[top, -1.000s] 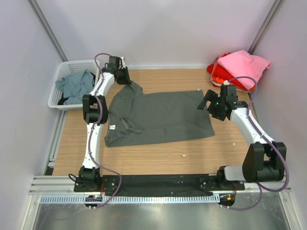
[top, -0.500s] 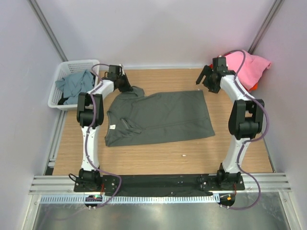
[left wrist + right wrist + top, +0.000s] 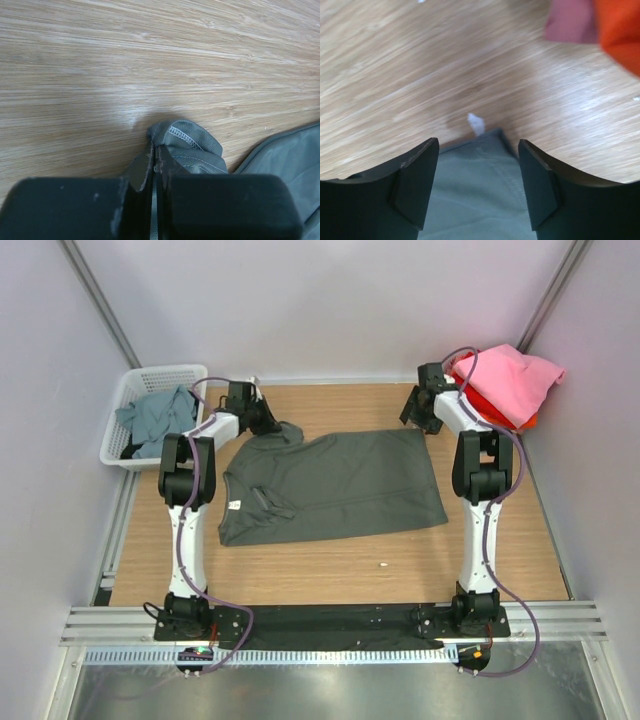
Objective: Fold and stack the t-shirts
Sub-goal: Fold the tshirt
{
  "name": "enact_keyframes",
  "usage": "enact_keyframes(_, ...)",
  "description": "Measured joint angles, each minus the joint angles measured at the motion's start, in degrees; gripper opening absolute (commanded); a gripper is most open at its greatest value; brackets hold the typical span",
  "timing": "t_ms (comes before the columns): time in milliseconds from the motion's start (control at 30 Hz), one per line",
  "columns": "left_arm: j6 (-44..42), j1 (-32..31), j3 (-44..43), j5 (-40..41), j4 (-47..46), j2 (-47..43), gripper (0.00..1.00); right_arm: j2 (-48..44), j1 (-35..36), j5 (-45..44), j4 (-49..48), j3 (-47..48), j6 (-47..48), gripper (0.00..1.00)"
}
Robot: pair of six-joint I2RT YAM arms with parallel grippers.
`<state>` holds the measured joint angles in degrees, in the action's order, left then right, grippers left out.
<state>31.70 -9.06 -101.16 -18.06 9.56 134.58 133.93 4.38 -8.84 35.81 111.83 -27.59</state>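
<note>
A dark charcoal-grey t-shirt (image 3: 335, 485) lies spread flat on the wooden table. My left gripper (image 3: 268, 420) is at its far left corner, shut on a bunched fold of that shirt's hem (image 3: 187, 145). My right gripper (image 3: 418, 412) is open just above the shirt's far right corner (image 3: 482, 165), one finger to each side of it, with nothing held. A pile of pink (image 3: 510, 380), red and orange t-shirts (image 3: 528, 420) sits at the far right. A teal-grey t-shirt (image 3: 155, 415) lies in the white basket.
The white lattice basket (image 3: 118, 435) stands off the table's far left. A small white fleck (image 3: 382, 564) lies on the wood near the front. A white tag (image 3: 476, 123) pokes out at the shirt's right corner. Orange cloth (image 3: 620, 30) lies close to the right gripper.
My right arm has swung from the shirt's right edge up to its far right corner. My left gripper has shifted slightly, dragging the shirt's far left corner with it.
</note>
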Motion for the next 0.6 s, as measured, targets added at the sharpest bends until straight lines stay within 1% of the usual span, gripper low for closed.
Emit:
enact_keyframes(67, -0.4, 0.0, 0.1, 0.0, -0.1, 0.0, 0.00, 0.1, 0.4, -0.6, 0.0, 0.7, 0.1, 0.62)
enact_keyframes(100, -0.5, 0.0, 0.1, 0.0, -0.1, -0.1, 0.00, 0.2, 0.8, -0.8, 0.0, 0.7, 0.1, 0.57)
enact_keyframes(133, -0.6, -0.1, 0.1, 0.0, -0.1, -0.1, 0.00, 0.3, 1.1, -1.0, 0.0, 0.7, 0.3, 0.46)
enact_keyframes(167, -0.7, -0.1, 0.1, 0.0, -0.1, -0.1, 0.00, 0.4, 1.3, -1.1, 0.1, 0.7, 0.5, 0.40)
enact_keyframes(200, -0.7, -0.1, 0.1, 0.0, -0.1, -0.1, 0.00, 0.6, 1.4, -1.2, 0.1, 0.7, 0.5, 0.32)
enact_keyframes(267, -0.7, -0.1, 0.1, 0.1, -0.1, -0.1, 0.00, 0.9, 1.3, -1.4, 0.2, 0.7, 0.5, 0.23)
enact_keyframes(300, -0.6, -0.1, 0.0, 0.2, 0.0, -0.1, 0.00, 1.0, 1.2, -1.6, 0.3, 0.7, 0.5, 0.16)
enact_keyframes(400, -0.9, -0.1, -1.1, 1.2, 1.4, -0.1, 0.00, 1.2, 1.1, -1.6, 0.4, 0.8, 0.5, 0.07)
enact_keyframes(500, -2.3, -0.2, -5.3, 3.3, 5.7, -0.1, 0.00, 1.6, 1.0, -1.8, 1.3, 1.8, 0.7, 0.01)
enact_keyframes(600, -3.8, -0.2, -11.1, 5.2, 9.8, -0.1, 0.00, 1.7, 1.0, -2.0, 2.2, 2.8, 0.8, 0.01)
